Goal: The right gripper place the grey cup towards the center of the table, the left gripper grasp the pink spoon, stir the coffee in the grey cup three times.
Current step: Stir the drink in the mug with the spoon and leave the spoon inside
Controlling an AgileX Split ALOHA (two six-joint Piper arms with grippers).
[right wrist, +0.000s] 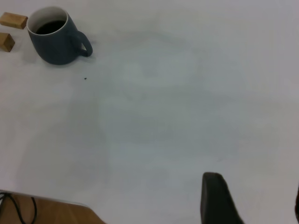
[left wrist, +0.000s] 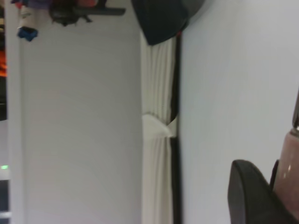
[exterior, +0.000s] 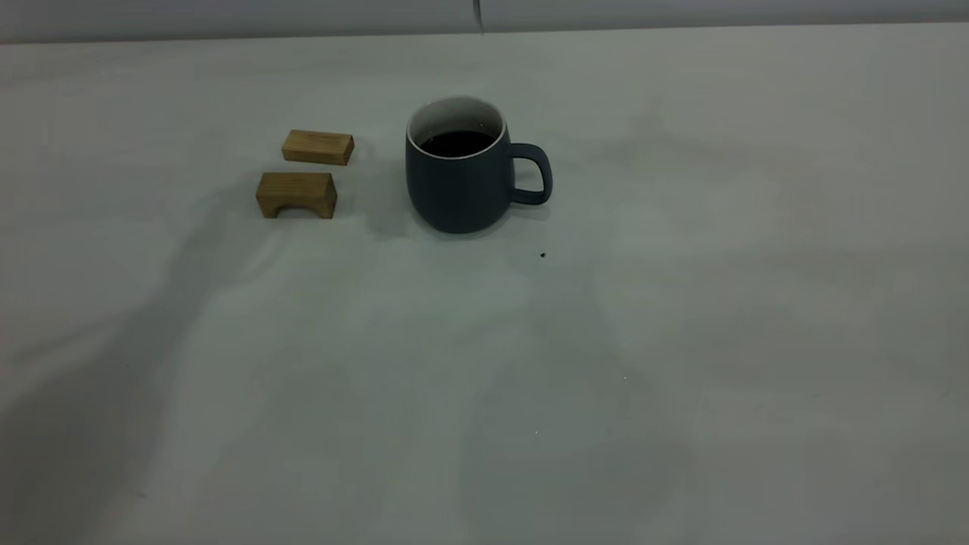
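Note:
The grey cup [exterior: 463, 178] stands upright near the middle of the table [exterior: 681, 341], handle to the right, with dark coffee [exterior: 456, 142] inside. The right wrist view shows the cup [right wrist: 55, 37] far from my right gripper [right wrist: 254, 205], which is open and holds nothing. My left gripper [left wrist: 268, 182] points sideways off the table and is shut on the pink spoon [left wrist: 288, 158], whose pale pink handle lies against a dark finger [left wrist: 247, 196]. A thin grey sliver [exterior: 478, 17] hangs in at the top edge above the cup. Neither arm shows in the exterior view.
Two small wooden blocks sit left of the cup, a flat one [exterior: 318, 147] behind an arched one [exterior: 296, 194]. A tiny dark speck [exterior: 543, 255] lies in front of the cup. A wooden table edge [right wrist: 46, 212] shows in the right wrist view.

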